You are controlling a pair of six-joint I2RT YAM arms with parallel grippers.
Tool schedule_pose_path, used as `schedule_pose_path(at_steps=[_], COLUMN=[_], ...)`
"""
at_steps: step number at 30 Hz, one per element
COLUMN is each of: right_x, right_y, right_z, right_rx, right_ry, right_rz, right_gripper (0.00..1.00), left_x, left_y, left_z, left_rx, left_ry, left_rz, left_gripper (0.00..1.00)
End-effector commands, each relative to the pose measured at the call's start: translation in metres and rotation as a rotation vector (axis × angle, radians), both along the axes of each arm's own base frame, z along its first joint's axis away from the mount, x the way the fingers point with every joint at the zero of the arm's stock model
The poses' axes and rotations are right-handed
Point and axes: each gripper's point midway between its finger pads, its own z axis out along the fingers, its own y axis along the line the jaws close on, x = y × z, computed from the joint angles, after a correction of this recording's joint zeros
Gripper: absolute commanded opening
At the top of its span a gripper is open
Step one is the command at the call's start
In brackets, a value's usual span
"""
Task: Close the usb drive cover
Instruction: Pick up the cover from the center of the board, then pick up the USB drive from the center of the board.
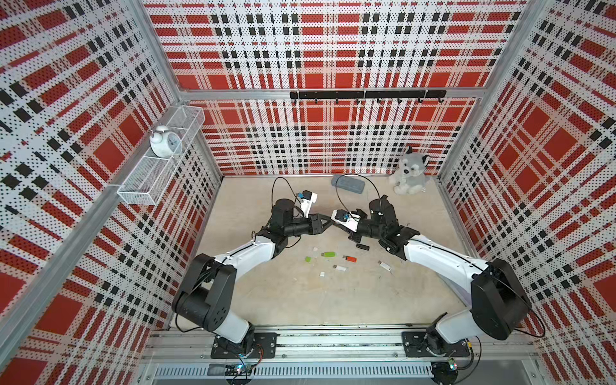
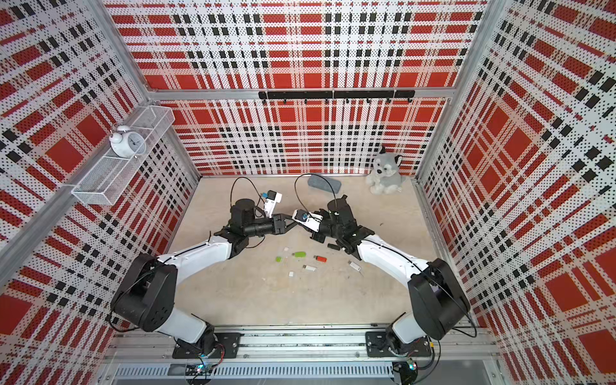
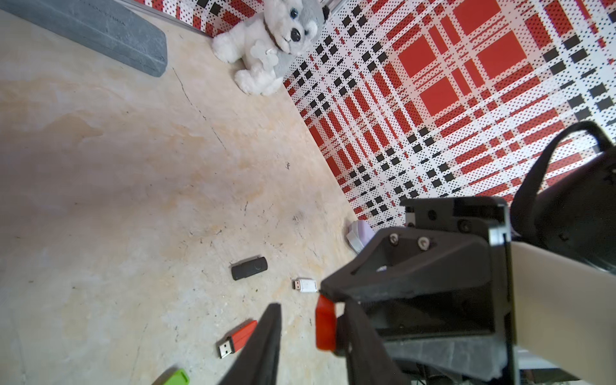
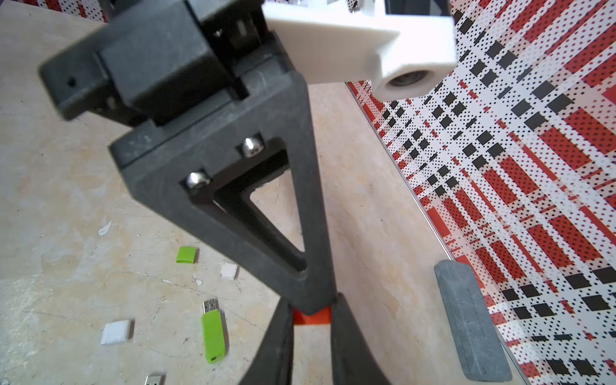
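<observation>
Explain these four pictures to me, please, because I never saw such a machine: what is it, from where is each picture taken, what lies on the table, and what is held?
It is a robot with a left arm and a right arm, each ending in a pincer. Both top views look down on the whole booth; the other two pictures come from cameras on the wrists. On the table lie USB drives, a red drive, a green drive and a white drive with bare plugs, a black drive, and a loose green cap. The right pincer is shut on a red cap; the left pincer stands open around the same cap.
</observation>
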Motion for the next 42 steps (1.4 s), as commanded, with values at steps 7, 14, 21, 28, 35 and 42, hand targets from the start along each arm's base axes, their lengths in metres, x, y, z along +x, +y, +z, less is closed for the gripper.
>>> schedule_pose_path(at_steps=[7, 14, 21, 28, 35, 42], right_x=[-0.004, -0.007, -0.005, 0.001, -0.005, -0.041], right_y=[0.006, 0.007, 0.002, -0.031, -0.068, -0.075], right_z=[0.014, 0.015, 0.016, 0.009, -0.043, -0.113], right_rx=[0.039, 0.043, 0.035, -0.017, -0.145, -0.289], right_ry=[-0.028, -0.036, -0.043, 0.005, 0.352, 0.67], right_rz=[0.028, 0.043, 0.006, -0.161, -0.324, -0.348], right_gripper=[0.2, 0.21, 0.32, 0.44, 0.4, 0.35], left_x=[-0.002, -0.002, 0.002, 0.01, 0.013, 0.012], left_y=[-0.008, -0.009, -0.001, 0.017, 0.036, 0.06], left_z=[0.011, 0.009, 0.012, 0.022, 0.042, 0.06], left_rx=[-0.024, -0.029, -0.028, 0.007, 0.079, 0.035], left_ry=[-0.027, -0.015, -0.022, -0.077, -0.177, -0.211], left_rz=[-0.049, -0.067, -0.038, 0.031, 0.106, 0.185], left_gripper=[0.16, 0.05, 0.0, 0.0, 0.0, 0.0])
